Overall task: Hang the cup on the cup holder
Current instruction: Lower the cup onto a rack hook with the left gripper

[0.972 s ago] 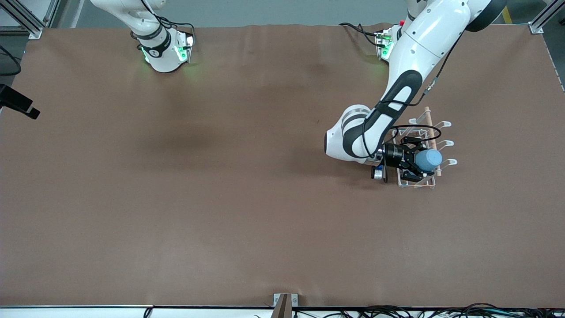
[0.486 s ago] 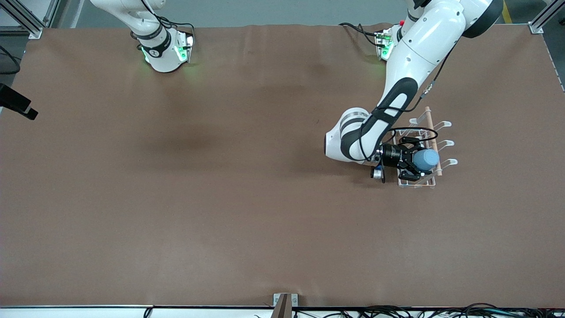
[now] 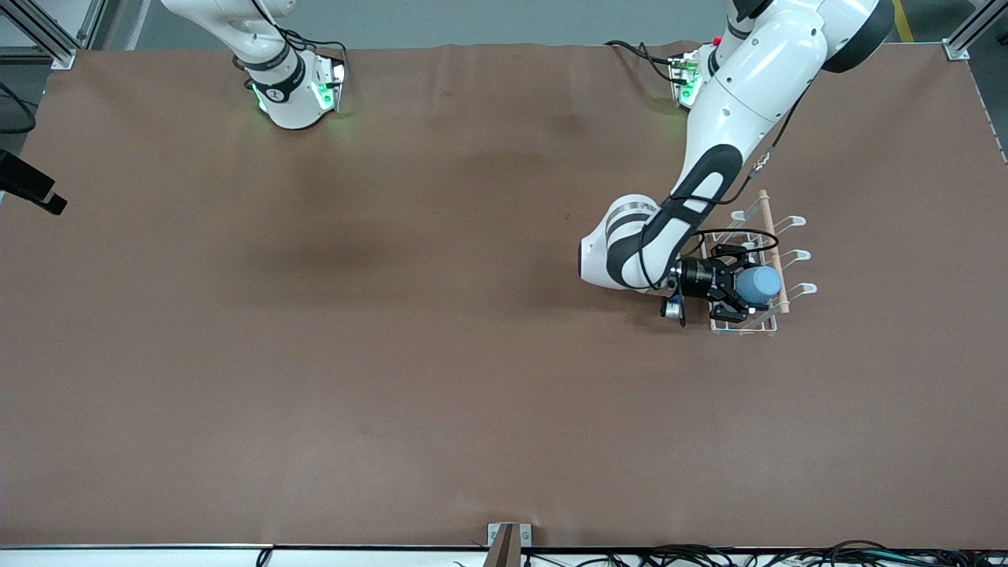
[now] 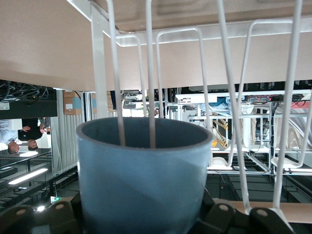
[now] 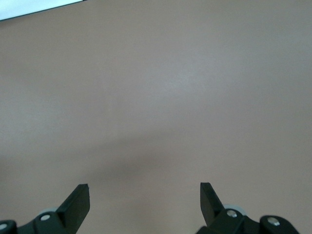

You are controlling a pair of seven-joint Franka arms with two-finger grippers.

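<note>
Left claw [image 3: 734, 293] clamped on small light-blue plastic tumbler cup [image 3: 761, 286], held sideways over white wire cup holder w/ wooden rod [image 3: 768, 231]. Cup mouth [image 4: 144, 134] already has a looped prong [image 4: 132, 73] inside; long axis runs along prong. Vs 1 s earlier: cup eased slightly back toward arm. Right claw [image 5: 144, 197] apart over bare brown tabletop [image 3: 354, 354], waiting.

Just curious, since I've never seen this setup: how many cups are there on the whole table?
1. The blue cup is held by the left tool at the white cup holder, with a prong inside its mouth. None elsewhere.
</note>
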